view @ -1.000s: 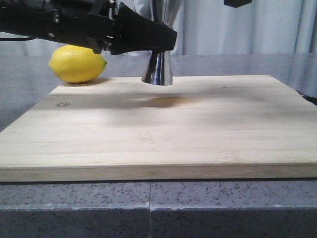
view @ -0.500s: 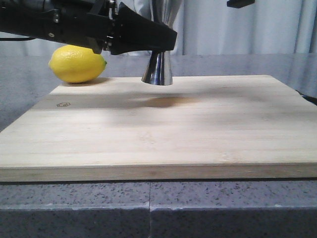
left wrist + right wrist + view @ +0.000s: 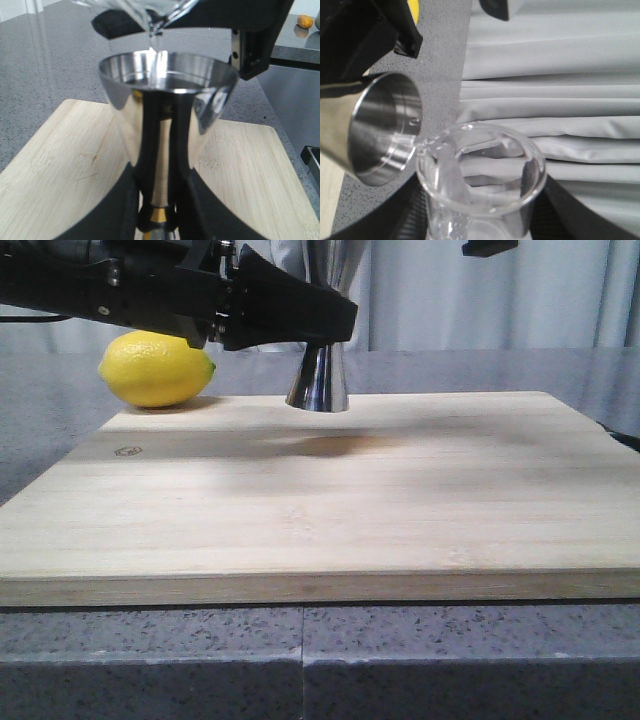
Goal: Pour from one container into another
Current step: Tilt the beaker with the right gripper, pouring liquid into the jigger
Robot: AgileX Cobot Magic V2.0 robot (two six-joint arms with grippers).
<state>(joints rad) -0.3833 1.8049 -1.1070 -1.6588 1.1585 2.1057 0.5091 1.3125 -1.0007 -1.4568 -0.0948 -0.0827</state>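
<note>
Two containers meet above the far edge of the wooden cutting board (image 3: 330, 500). The steel jigger (image 3: 318, 380) is held up with its lower cone above the board, close to the back edge and a little left of the middle. The left gripper (image 3: 335, 318) reaches in from the left, and its black fingers (image 3: 150, 165) are clamped around the narrow waist of the jigger, at the thin gold band (image 3: 159, 215). Over the open upper cup, the clear glass beaker (image 3: 480, 175) is tilted, its rolled rim just over the jigger's rim, and a thin stream of clear liquid (image 3: 152, 42) runs from the lip into the cup. The right gripper (image 3: 477, 227) holds the beaker: dark fingers show on both sides of the glass, pressed on it.

A lemon (image 3: 157, 368) lies at the back left corner of the board, just beside the left arm and near the jigger, not touching it. The rest of the board, from the jigger to the front edge and to the right edge, is bare wood. The board lies on a grey speckled counter (image 3: 300, 660). A grey curtain (image 3: 560, 75) hangs behind.

One small stamped mark (image 3: 127, 451) sits near the left edge of the board; it is too small to read. I can read no writing on the beaker.
</note>
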